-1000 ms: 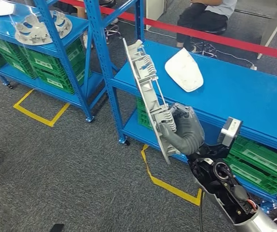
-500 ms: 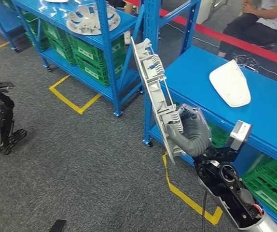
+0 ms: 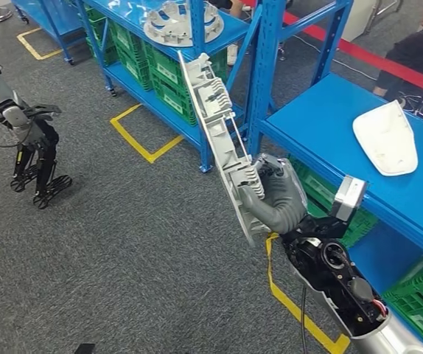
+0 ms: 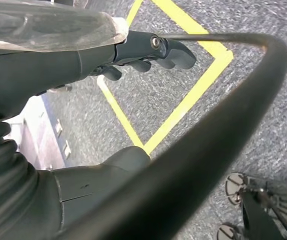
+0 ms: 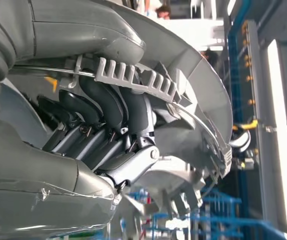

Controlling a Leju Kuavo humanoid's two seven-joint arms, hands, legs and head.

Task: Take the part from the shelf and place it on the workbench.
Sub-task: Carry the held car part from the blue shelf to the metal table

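Observation:
A long grey plastic part (image 3: 214,125) with ribs and clips stands tilted on end in front of me, held by its lower end in my right hand (image 3: 273,195). In the right wrist view the dark fingers (image 5: 108,107) curl around a ribbed bar of the part (image 5: 195,90). The blue workbench (image 3: 331,140) lies just right of the part, behind my right hand. My left hand (image 3: 34,147) is out of the head view, with its fingers (image 4: 142,50) apart and nothing in them.
A white curved cover (image 3: 385,138) lies on the workbench. Left of it stands the blue shelf (image 3: 237,33) with a round grey part (image 3: 183,22) and green crates (image 3: 159,70) below. A person (image 3: 415,59) sits behind red tape. Yellow lines (image 3: 137,140) mark the carpet.
The whole view has swung, so shelf and workbench have slid to the right in the picture. Another robot has come into view at the left. The part stays in my right hand.

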